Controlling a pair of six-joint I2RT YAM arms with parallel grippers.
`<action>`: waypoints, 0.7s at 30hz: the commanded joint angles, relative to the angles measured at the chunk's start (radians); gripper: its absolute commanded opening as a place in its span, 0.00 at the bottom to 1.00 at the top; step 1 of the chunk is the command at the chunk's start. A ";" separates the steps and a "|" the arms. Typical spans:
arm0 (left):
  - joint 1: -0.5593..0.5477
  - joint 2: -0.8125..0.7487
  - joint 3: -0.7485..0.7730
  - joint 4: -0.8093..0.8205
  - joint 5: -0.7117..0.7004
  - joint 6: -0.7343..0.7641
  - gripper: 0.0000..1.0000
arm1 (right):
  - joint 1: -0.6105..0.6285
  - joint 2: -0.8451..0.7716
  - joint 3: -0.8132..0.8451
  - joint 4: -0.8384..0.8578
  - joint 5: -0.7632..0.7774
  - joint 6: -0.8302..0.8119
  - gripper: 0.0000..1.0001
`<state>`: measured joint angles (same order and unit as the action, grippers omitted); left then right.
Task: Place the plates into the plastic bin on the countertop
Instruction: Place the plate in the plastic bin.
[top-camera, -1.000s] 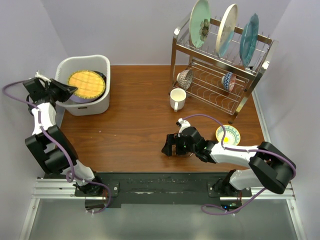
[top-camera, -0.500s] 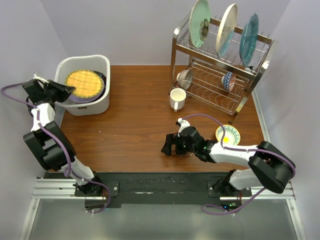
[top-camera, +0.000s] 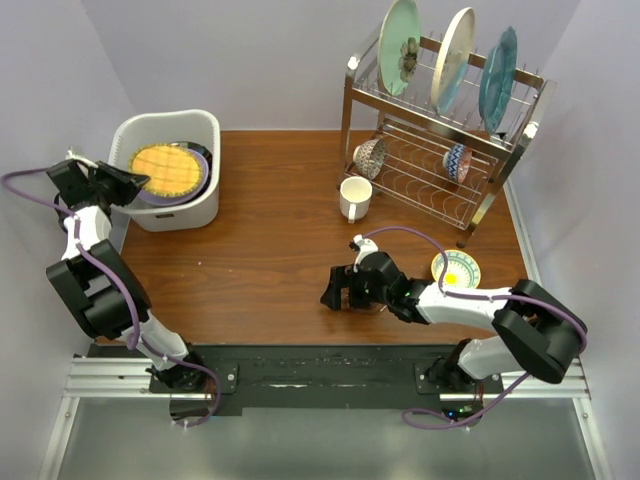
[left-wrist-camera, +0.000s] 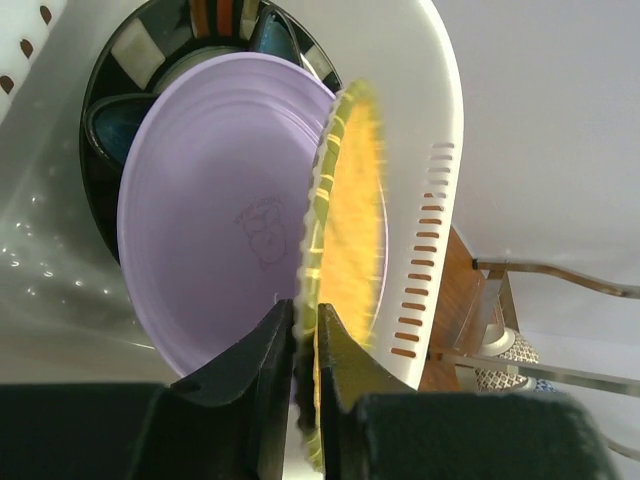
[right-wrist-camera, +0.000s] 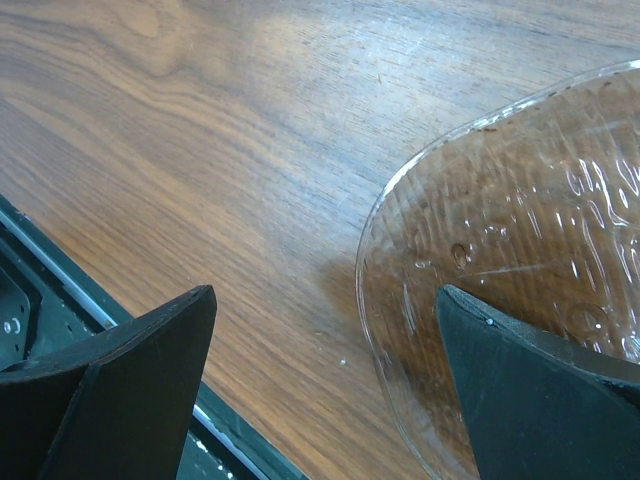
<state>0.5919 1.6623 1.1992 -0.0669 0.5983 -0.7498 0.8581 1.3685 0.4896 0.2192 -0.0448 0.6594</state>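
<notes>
From above, we see the left tool (top-camera: 137, 183) reaching over the left rim of the white plastic bin (top-camera: 196, 214), which stands at the far left of the counter (top-camera: 260, 230). The orange plate (top-camera: 172, 168) lies tilted inside the bin on top of the lavender plate (top-camera: 160, 196), with a black-rimmed plate (top-camera: 206, 163) under them. The pale green plate (top-camera: 400, 35), a cream plate (top-camera: 455, 55) and a blue plate (top-camera: 498, 68) stand upright in the top of the dish rack (top-camera: 440, 160) at the far right, with a mug (top-camera: 354, 198) just in front of the rack. The right tool (top-camera: 336, 290) hangs low over the near middle of the counter, and a yellow-patterned bowl (top-camera: 456, 268) sits beside its arm. In the left wrist view, the two fingers (left-wrist-camera: 265, 350) straddle the scalloped rim of the orange plate very closely. We cannot tell whether they are pinching it or have let go. The lavender plate leans just behind it, inside the bin. In the right wrist view, the right tool's jaws stand wide apart and hold nothing. A clear dish (right-wrist-camera: 520, 230) lies on the counter beside one finger.
</notes>
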 joint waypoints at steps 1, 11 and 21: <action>-0.013 0.013 0.005 0.052 -0.005 -0.025 0.28 | 0.004 0.026 0.014 -0.027 0.003 -0.017 0.96; -0.067 -0.018 0.026 0.035 -0.042 0.018 0.73 | 0.002 0.021 0.015 -0.029 0.003 -0.018 0.96; -0.115 -0.091 0.046 -0.045 -0.066 0.093 0.85 | 0.004 0.011 0.017 -0.032 0.000 -0.012 0.96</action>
<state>0.5110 1.6543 1.1988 -0.1017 0.5392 -0.7120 0.8581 1.3735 0.4915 0.2249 -0.0460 0.6548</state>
